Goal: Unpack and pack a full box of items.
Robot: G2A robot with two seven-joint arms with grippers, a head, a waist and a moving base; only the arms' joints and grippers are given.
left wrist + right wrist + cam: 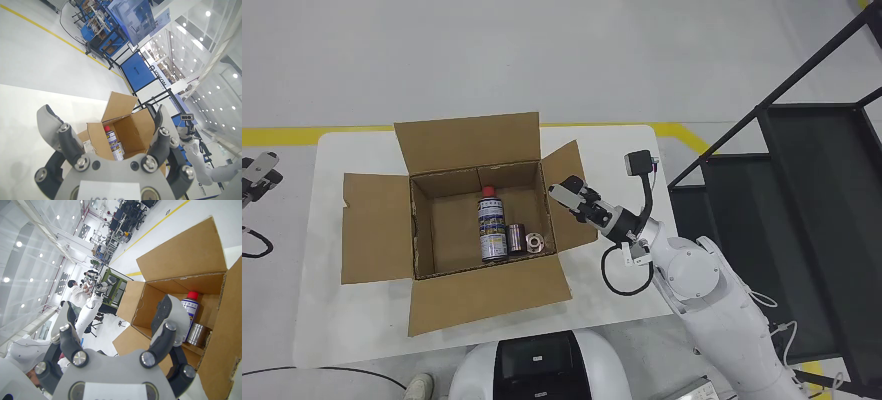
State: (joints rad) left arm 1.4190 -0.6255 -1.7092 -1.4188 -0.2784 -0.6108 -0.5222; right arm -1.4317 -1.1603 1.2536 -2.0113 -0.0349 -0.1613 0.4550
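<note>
The left gripper (258, 172) hangs off the left side of the counter (612, 150), fingers spread wide and empty. The open cardboard box (467, 140) sits mid-counter. A red-capped spray can (491, 228) lies inside, with a metal cylinder (534, 241) just beside it. The right gripper (572, 195) hovers over the box's right flap, wide open and empty.

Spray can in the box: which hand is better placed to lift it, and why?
Probably right: the open right hand hovers at the box rim near the spray can; the left hand sits off the table, across the box.
</note>
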